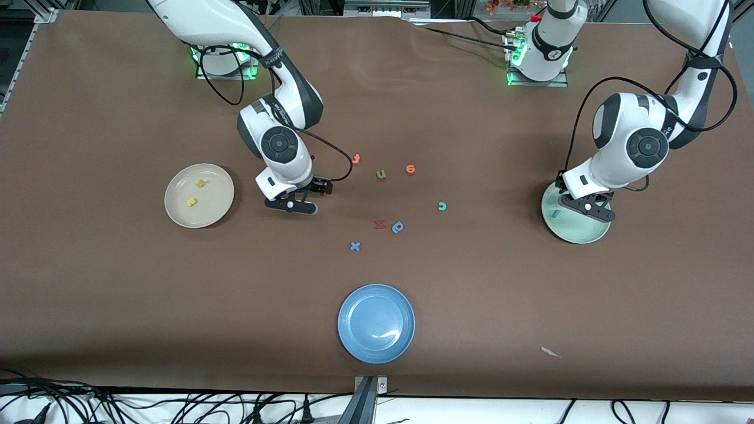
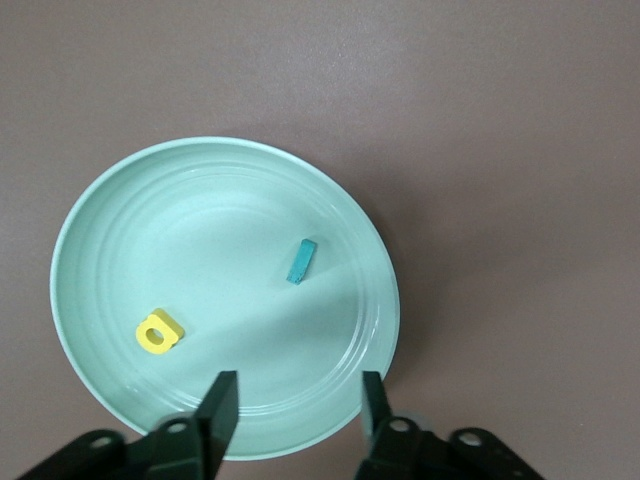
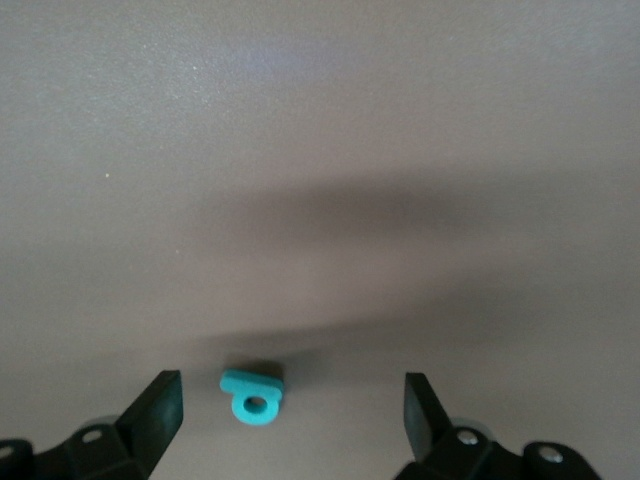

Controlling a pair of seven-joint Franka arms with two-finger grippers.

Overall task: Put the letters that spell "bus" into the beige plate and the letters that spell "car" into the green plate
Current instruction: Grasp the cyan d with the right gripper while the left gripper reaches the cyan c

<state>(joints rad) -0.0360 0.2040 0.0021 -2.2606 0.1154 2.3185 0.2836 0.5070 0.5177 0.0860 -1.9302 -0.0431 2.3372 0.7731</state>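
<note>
Starting at the right arm's end of the counter: the beige plate [image 1: 219,187] holds two yellow letters [image 1: 201,183], so "bus" looks one short. Beside it the right hand [image 3: 290,390] points straight down from a bent arm, low over the counter. Its fingers are spread wide with the teal "b" [image 3: 252,393] lying flat between them.

Here's the danger: the "b" sits off-centre, closer to one finger. That finger may reach it first and shove or flip the tiny foam piece instead of pinching it.

Mid-counter are the decoys, an olive "u" [image 1: 381,174], an orange "o" [image 1: 410,169] and a blue "p" [image 1: 398,227]. The teal "c" [image 1: 442,205] waits on bare counter toward the left arm's end. It's the only "car" letter not yet plated, I'd say, and a sloppy aim could grab a neighbour.

Now the left hand [image 2: 300,400]: wrist angled down, hovering over the green plate [image 2: 120,220]. Its fingers are parted, with nothing between them. In the plate lie the yellow "a" [image 2: 159,332] and a teal piece [image 2: 301,261], seemingly up on its edge. A low sideways exit could clip the rim and jolt both letters.
</note>
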